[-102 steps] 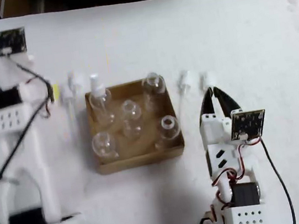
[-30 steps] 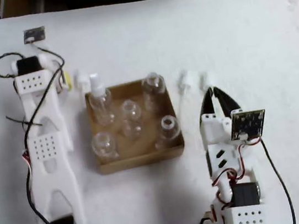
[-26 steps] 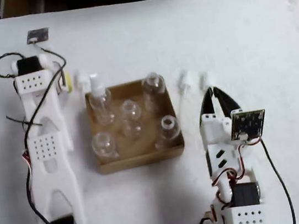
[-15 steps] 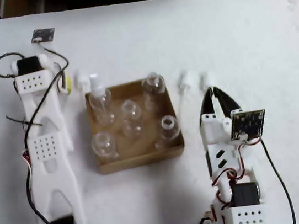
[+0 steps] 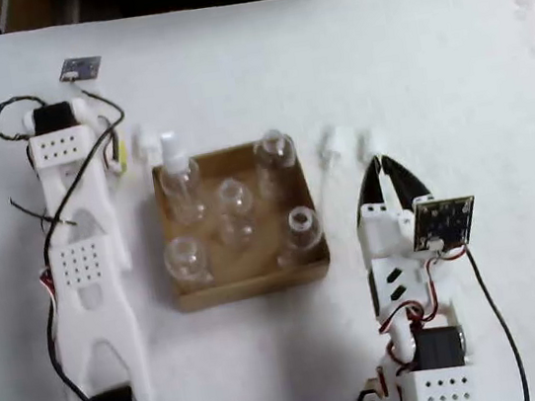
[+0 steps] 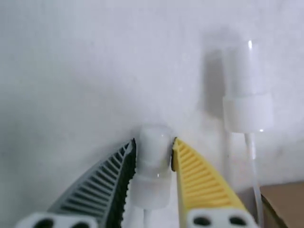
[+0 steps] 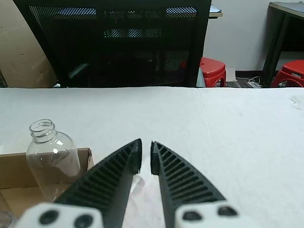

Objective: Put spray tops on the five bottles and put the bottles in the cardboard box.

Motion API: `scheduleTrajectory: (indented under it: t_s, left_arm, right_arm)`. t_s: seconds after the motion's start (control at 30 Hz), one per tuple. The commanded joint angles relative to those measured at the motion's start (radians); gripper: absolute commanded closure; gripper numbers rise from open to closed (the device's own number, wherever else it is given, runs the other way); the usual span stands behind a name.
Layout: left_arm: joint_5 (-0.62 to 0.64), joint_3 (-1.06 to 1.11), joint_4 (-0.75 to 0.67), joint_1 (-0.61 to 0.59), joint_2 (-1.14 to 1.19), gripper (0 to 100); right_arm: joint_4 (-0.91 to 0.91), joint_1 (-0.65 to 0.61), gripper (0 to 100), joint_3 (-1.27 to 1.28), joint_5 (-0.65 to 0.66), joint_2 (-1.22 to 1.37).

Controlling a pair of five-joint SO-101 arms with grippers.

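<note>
A: How far along is it?
B: All five bottles stand in the cardboard box, and one is capped.
A: And the arms?
B: The left gripper clamps a spray top beside the box; the right gripper, near the box's other side, has its fingers nearly together, empty

High cam: overhead, straight down on the table. Left wrist cam: very close, down at the table, box corner at frame edge. Right wrist cam: low, level across the table toward the room; shares box and a bottle with high.
</note>
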Motion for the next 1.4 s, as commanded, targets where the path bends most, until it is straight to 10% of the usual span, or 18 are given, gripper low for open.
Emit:
scheduleTrajectory:
  t_s: [0.0, 0.9, 1.37]
  left_arm:
    - [-0.015, -0.008, -0.015, -0.005, -0.016, 88]
    - [-0.009, -0.043, 0.049, -0.004, -0.180, 98]
    - [-0.006, 0.841, 0.043, 0.163, -1.090, 98]
  right_arm:
    - [0.005, -0.005, 98.0, 0.009, -0.002, -0.007]
    - [0.001, -0.001, 98.0, 0.009, -0.002, -0.007]
    - [0.001, -0.001, 98.0, 0.009, -0.002, -0.007]
